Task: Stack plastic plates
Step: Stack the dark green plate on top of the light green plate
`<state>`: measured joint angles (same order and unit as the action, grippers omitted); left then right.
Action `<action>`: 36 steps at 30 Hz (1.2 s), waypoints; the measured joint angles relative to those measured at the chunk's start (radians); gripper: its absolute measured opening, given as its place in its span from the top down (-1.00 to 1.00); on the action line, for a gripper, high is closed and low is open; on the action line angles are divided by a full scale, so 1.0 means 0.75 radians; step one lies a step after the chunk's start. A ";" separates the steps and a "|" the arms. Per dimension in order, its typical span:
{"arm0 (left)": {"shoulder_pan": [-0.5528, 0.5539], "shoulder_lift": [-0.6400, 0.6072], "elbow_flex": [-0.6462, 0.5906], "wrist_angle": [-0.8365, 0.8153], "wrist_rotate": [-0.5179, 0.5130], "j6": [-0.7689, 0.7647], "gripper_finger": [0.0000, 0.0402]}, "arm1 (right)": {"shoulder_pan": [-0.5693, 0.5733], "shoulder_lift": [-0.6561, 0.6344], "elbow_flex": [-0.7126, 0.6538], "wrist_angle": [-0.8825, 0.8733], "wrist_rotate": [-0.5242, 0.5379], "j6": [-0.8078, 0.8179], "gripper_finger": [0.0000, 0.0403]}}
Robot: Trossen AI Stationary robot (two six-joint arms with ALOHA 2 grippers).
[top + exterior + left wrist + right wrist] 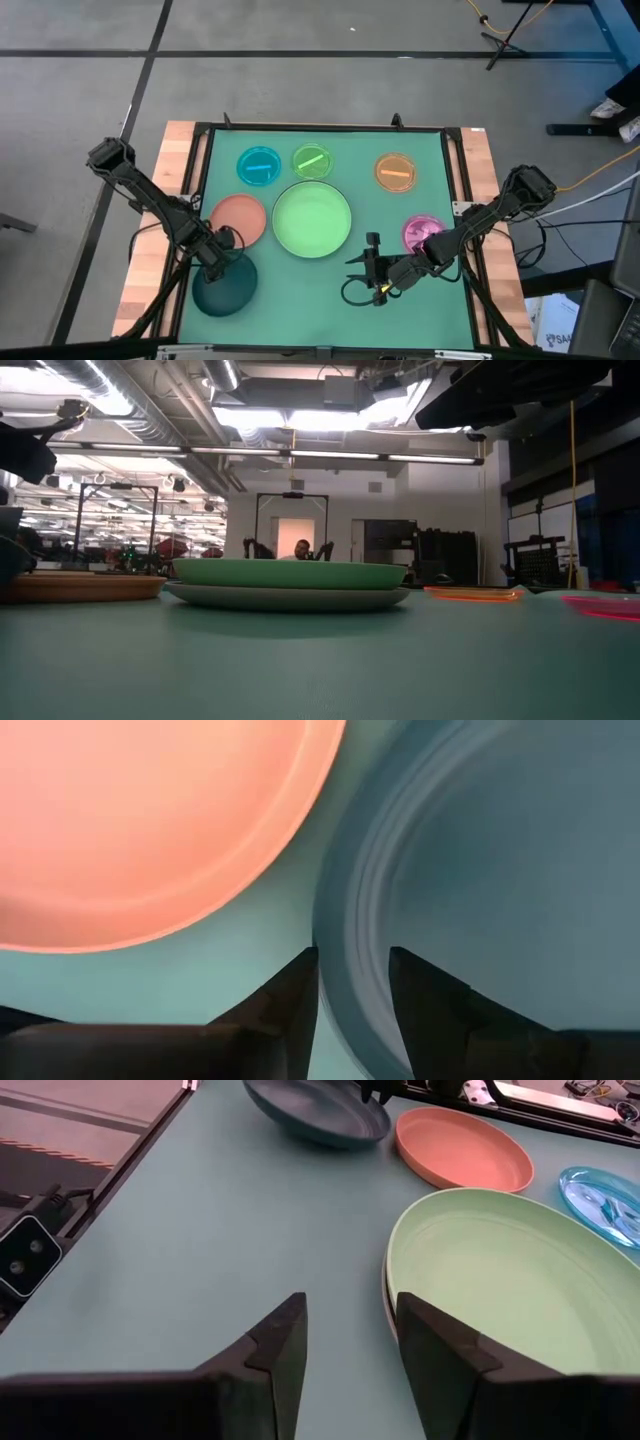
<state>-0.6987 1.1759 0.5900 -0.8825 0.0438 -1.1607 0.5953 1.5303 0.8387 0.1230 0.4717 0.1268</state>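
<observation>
My left gripper [215, 262] is part open over the dark teal plate [228, 290] at the table's near left, beside the salmon plate [238, 218]. The large light green plate [312, 220] sits nested in the grey plate [290, 596] at the centre. My right gripper [364, 265] hovers open just near-right of that stack, its fingers [430, 1345] beside the green rim [392, 1270] and touching nothing. Small blue [259, 165], green [312, 160], orange [395, 172] and pink [422, 232] plates lie flat on the mat. My left gripper [352, 975] is around the dark teal plate's rim [352, 920] on the side toward the salmon plate. It is between the open fingers, with one finger [435, 1005] inside the bowl and the other [285, 1000] outside. The fingers come from above, pointing down. The plate [320, 1115] sits tilted between the fingers; whether its far part still touches the mat I cannot tell.
The green mat [300, 300] is framed by a black rail [205, 140] with wooden boards on both sides. Open mat lies along the near edge between the two grippers. The salmon plate [130, 810] is close to the teal plate's rim.
</observation>
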 joint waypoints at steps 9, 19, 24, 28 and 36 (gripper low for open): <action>0.000 0.000 0.064 -0.043 -0.034 -0.048 0.43 | 0.000 0.000 0.000 0.002 0.000 -0.001 0.27; -0.003 0.000 0.018 -0.068 -0.068 -0.049 0.44 | 0.000 0.000 0.000 0.003 0.000 0.006 0.27; -0.003 0.000 0.018 -0.070 -0.046 -0.024 0.44 | 0.000 0.000 0.000 0.003 0.000 0.006 0.27; -0.003 0.000 0.040 -0.082 -0.028 -0.031 0.44 | 0.000 0.000 0.000 0.003 0.012 0.006 0.27; -0.003 0.000 0.103 -0.222 -0.077 -0.021 0.44 | 0.000 0.000 0.000 0.003 0.020 0.009 0.27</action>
<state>-0.7010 1.1759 0.6669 -1.0490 -0.0141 -1.1764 0.5953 1.5303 0.8387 0.1253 0.4870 0.1337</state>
